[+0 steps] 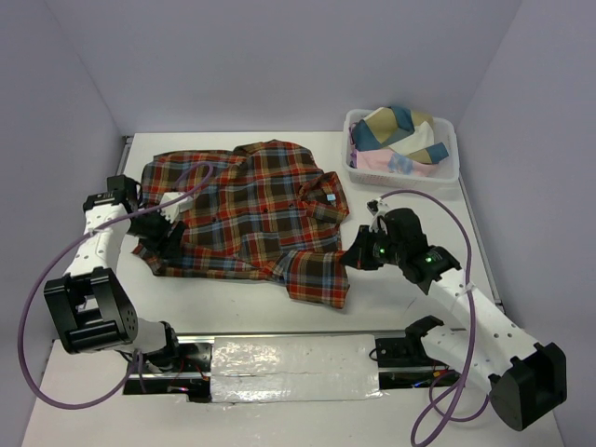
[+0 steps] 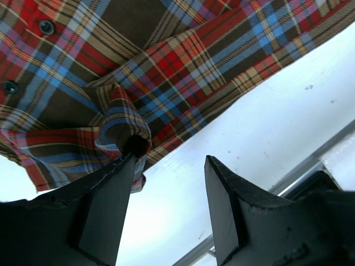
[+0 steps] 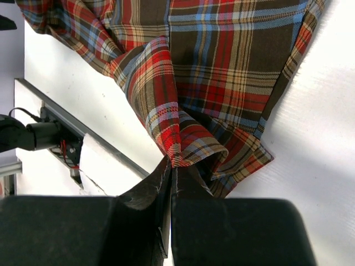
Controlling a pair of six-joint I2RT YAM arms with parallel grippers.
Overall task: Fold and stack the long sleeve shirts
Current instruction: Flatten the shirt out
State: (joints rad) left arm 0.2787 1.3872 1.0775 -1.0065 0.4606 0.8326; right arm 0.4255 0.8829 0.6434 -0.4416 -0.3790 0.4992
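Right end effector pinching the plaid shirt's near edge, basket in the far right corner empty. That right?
Not quite: the basket isn't empty; it holds bunched cloth, as the top external view shows. The right end effector is pinching the plaid shirt at its near edge.

The shirt (image 1: pixel 251 209) is patterned in red-orange, dark brown and blue plaid. The table (image 1: pixel 233 309) and lattice basket (image 1: pixel 402 176) are coloured white.

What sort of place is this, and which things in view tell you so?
Probably a robot lab's test bench. A left arm and a right arm are mounted at the near edge of a white table, plain walls box it in, and a plaid shirt lies on it.
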